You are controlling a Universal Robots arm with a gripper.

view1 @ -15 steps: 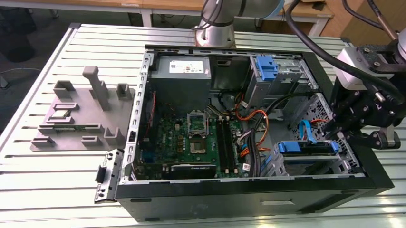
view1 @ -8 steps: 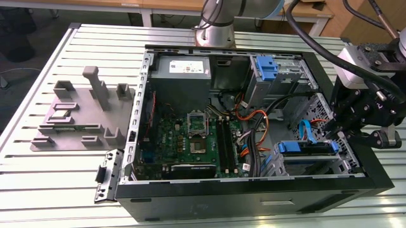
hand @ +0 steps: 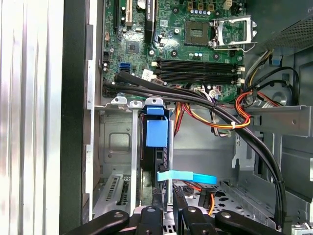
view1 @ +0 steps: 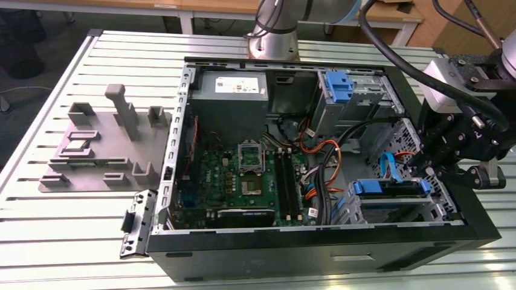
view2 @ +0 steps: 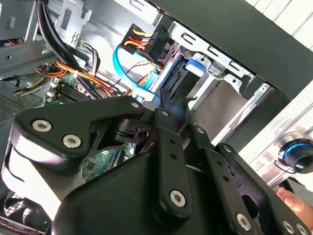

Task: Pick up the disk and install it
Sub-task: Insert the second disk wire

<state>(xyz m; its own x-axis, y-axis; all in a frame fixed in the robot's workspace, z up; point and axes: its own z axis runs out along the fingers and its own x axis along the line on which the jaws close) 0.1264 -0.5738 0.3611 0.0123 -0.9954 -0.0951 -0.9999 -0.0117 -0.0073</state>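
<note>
The disk [view1: 391, 187], in its blue bracket, sits in the drive cage [view1: 419, 136] at the front corner of the open computer case, on the exterior view's right. In the first wrist view the disk [hand: 157, 133] stands edge-on between the cage's metal rails, with a blue data cable [hand: 188, 177] crossing just below it. My black gripper [view1: 435, 172] hangs over the case wall beside the cage. Its fingers are drawn close together with nothing between them, the gripper [hand: 168, 198] sitting just off the disk's end. In the second wrist view the gripper [view2: 164, 98] points into the cage.
Cable bundles [hand: 195, 95] run across the case between the motherboard [view1: 241, 175] and the cage. The grey power-supply box [view1: 234, 87] and another blue bracket [view1: 339, 84] sit at the back. A grey fixture [view1: 105, 145] lies on the slatted table. A person's fingertip [view2: 293, 200] shows by a blue-lit knob [view2: 296, 152].
</note>
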